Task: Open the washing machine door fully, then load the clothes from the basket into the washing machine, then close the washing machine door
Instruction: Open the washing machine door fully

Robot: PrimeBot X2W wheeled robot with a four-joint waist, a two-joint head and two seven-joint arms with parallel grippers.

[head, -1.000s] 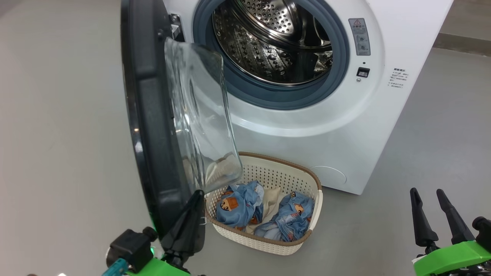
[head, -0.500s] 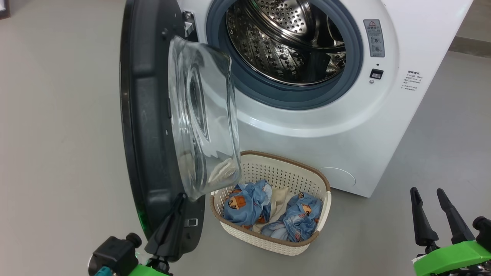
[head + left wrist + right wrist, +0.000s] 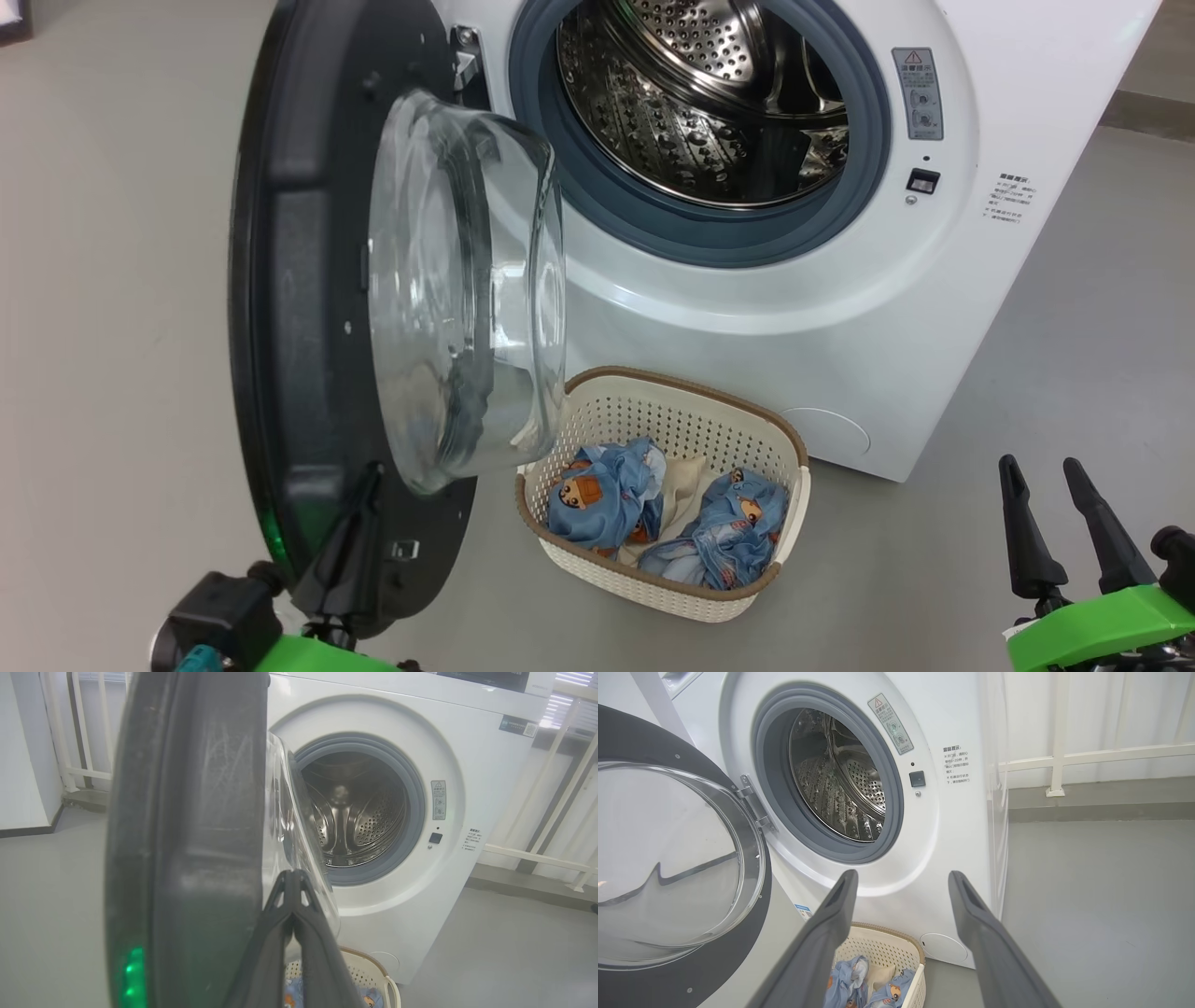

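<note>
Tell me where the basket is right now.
In the head view the basket sits on the floor at lower centre, before the washing machine and just right of its open door.

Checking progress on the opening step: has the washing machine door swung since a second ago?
Yes. The washing machine door has swung further open, leftward away from the basket, with the shut left gripper against it.

Warning triangle (image 3: 913,58), probably, on washing machine (image 3: 709,327)

basket (image 3: 369,970) mostly hidden behind the left fingers (image 3: 273,942) and cut by the bottom edge, door (image 3: 187,835) top cut off above them, label (image 3: 890,723) print beyond the right fingers (image 3: 829,924) too small to read
</note>
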